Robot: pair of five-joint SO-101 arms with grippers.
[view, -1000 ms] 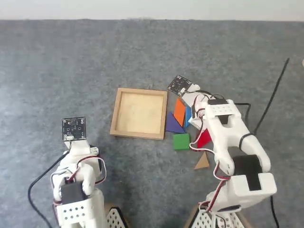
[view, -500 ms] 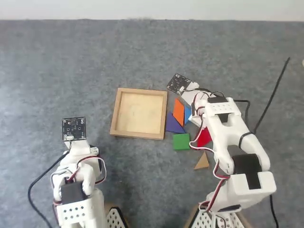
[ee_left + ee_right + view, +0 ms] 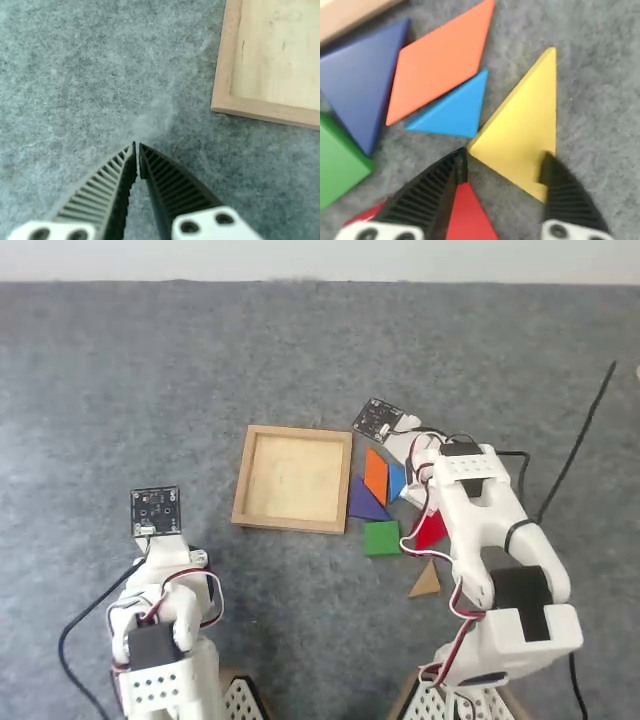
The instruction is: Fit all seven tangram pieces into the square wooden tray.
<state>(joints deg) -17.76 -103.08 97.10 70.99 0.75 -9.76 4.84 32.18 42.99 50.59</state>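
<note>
Grey carpet (image 3: 150, 360): R jaws apart around yellow triangle (image 3: 525, 135); L jaws together.

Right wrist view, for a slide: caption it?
Open right tool straddles yellow triangle; blue triangle, orange piece nearby.

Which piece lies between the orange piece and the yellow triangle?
The small blue triangle lies between the orange piece and the yellow triangle, as the right wrist view shows.

Left gripper (image 3: 136, 147) pinched closed; right gripper (image 3: 504, 159) spread apart, pointing down.
</note>
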